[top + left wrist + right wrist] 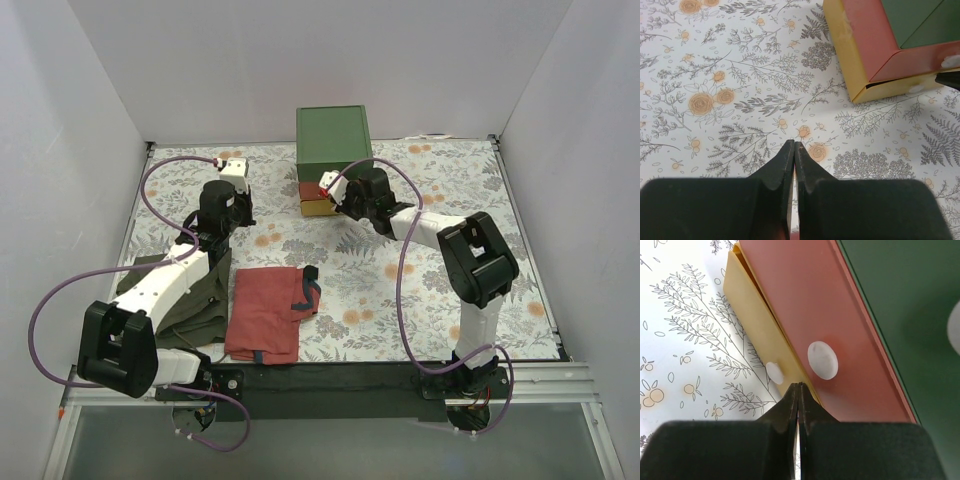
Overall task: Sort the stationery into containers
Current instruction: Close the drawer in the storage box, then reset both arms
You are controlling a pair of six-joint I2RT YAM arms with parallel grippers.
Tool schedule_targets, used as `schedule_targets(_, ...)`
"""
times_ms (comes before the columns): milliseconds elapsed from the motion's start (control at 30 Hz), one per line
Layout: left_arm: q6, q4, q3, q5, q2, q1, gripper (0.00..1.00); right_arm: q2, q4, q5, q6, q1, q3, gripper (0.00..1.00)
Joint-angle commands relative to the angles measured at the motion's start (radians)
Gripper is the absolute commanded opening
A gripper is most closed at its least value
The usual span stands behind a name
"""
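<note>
No markers, pens or roll show in any view. The green chest (pixel 333 140) stands at the back middle, with its red-orange drawer (pixel 309 188) above its yellow drawer (pixel 318 209); both stick out a little. My right gripper (pixel 338 203) is shut and empty, its tips (pixel 800 385) right at the yellow drawer's front (pixel 752 310), between that drawer's white knob (pixel 774 372) and the red-orange drawer's knob (pixel 822 360). My left gripper (pixel 243 215) is shut and empty (pixel 794 145) over bare floral table, left of the chest (pixel 920 20).
A red folded cloth (pixel 265 310) lies near the front middle. An olive cloth (pixel 190 290) lies under my left arm. White walls close the table at the left, back and right.
</note>
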Motion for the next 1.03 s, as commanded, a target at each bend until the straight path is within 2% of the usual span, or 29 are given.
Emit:
schedule_targets(0,0.012,-0.073,0.060,0.035,-0.014,0.007,0.09,-0.066,0.025,0.015,0.010,0.001,-0.019,0.01)
schedule_targets(100,0.046,-0.130,0.076,0.048,-0.068,0.019,0.57,-0.200,-0.111,0.017,0.044,0.001,-0.091,0.01)
schedule_targets(133,0.058,-0.133,0.068,0.043,-0.085,0.022,0.71,-0.281,-0.152,0.017,0.076,0.001,-0.108,0.11)
schedule_targets(200,0.075,-0.124,0.030,0.049,-0.126,0.028,0.72,-0.358,-0.275,0.044,0.125,0.001,-0.156,0.26)
schedule_targets(233,0.082,-0.108,0.008,0.045,-0.135,0.030,0.72,-0.420,-0.292,0.071,0.155,-0.002,-0.169,0.98)
schedule_targets(267,0.069,-0.089,-0.010,0.029,-0.143,0.031,0.73,-0.447,-0.340,0.158,0.251,-0.007,-0.198,0.98)
schedule_targets(333,0.024,-0.032,-0.058,-0.023,-0.133,0.047,0.73,-0.514,-0.403,0.200,0.349,-0.074,-0.223,0.98)
schedule_targets(467,-0.161,-0.033,-0.053,-0.012,-0.054,0.099,0.75,-0.574,-0.427,0.064,0.602,-0.289,-0.254,0.98)
schedule_targets(533,-0.169,-0.018,-0.035,0.023,-0.002,0.101,0.75,-0.579,-0.441,0.073,0.711,-0.370,-0.222,0.98)
schedule_targets(567,-0.163,-0.013,-0.027,0.032,0.019,0.101,0.75,-0.584,-0.440,0.102,0.725,-0.384,-0.206,0.98)
schedule_targets(667,-0.146,0.021,0.028,0.044,0.104,0.102,0.76,-0.608,-0.438,0.131,0.604,-0.384,-0.150,0.98)
schedule_targets(833,-0.070,-0.001,0.141,0.034,0.203,0.102,0.77,-0.619,-0.470,0.220,0.523,-0.386,-0.084,0.98)
schedule_targets(1000,0.013,-0.032,0.211,0.026,0.249,0.102,0.78,-0.617,-0.457,0.308,0.553,-0.387,-0.102,0.98)
